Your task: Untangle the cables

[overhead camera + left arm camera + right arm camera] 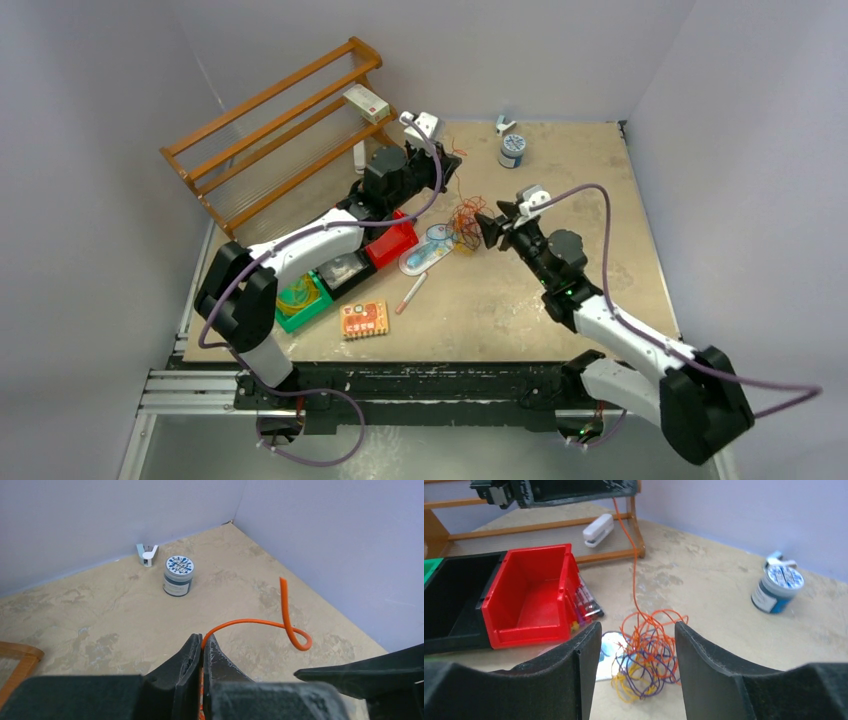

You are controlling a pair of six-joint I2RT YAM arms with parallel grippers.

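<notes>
Beige tabletop (560,300), wooden rack (270,130) far left, red bin (531,597) near it. Tangled cables (649,655) sit mid-table just in front of the right jaws, which are spread open, while the left jaws are pinched on one orange cable (250,622). Jar (178,575) label's too blurry to read.

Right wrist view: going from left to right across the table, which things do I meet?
Black bin → red bin → white stapler → tangle of cables → blue-and-white jar.
</notes>
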